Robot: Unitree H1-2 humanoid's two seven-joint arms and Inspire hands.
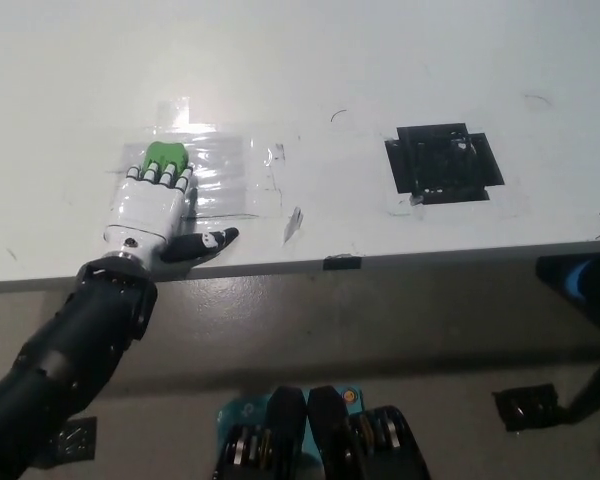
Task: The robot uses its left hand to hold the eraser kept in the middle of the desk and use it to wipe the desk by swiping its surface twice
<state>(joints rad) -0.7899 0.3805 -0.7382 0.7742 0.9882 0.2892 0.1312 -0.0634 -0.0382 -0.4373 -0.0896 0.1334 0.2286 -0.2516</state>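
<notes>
White desk (310, 70) fills most of your view, with its front edge running across the lower half and grey floor below that. Your left hand (152, 207) is lying palm-down on the desk near that front edge, on the left side, fingers (168, 177) pointing away from you and pressed over the eraser (165, 155). So the hand's holding it flat against the surface, thumb sticking out to the right along the desk. You can only see the far end of the eraser poking out past the fingertips: a bright green block with a rounded-off end. From what shows, its long axis seems to run the same way as the fingers, away from the desk edge and tipped a hair to the right, but most of it is covered so I can't tell for sure. It's sitting on a patch of clear tape (230, 175) stuck to the desk, which spreads off to the right of the hand. Well off to the right there's a square of black tape (443, 163). Your right hand isn't in view.
</notes>
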